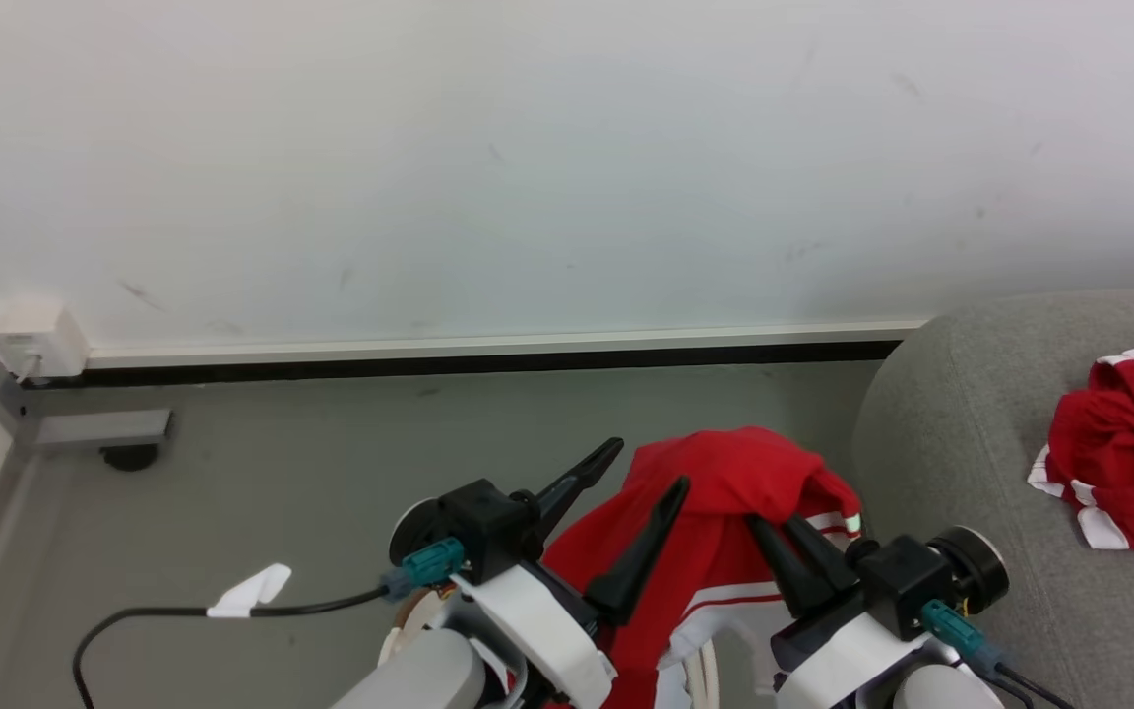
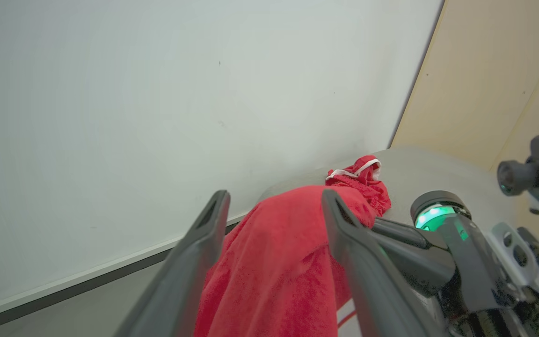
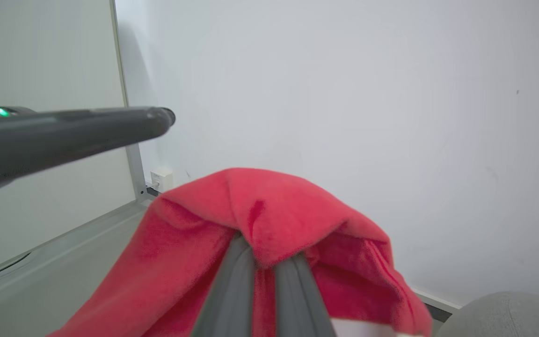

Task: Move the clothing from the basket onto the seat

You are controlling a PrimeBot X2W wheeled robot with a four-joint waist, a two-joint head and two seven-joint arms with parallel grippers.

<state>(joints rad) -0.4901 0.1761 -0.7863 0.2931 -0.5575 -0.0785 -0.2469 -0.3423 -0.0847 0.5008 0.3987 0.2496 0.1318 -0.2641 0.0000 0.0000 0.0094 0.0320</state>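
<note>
A red garment with white trim (image 1: pixel 724 492) hangs in the air in front of the grey seat (image 1: pixel 961 443), bunched over the tips of my right gripper (image 1: pixel 774 527), which is shut on it. In the right wrist view the cloth (image 3: pixel 260 210) drapes over the closed fingers (image 3: pixel 236 285). My left gripper (image 1: pixel 648 468) stands open just left of the cloth, one finger lying against it; in the left wrist view the fabric (image 2: pixel 274 252) shows between its spread fingers (image 2: pixel 344 234). A second red garment (image 1: pixel 1128 453) lies crumpled on the seat. A cream sliver of the basket (image 1: pixel 400 635) peeks out below my left arm.
A white wall with a dark skirting strip (image 1: pixel 488 359) runs across the back above grey floor (image 1: pixel 331 473). A black cable with a white tag (image 1: pixel 252 591) runs from my left arm at the left. A metal frame foot (image 1: pixel 99 428) stands at the far left.
</note>
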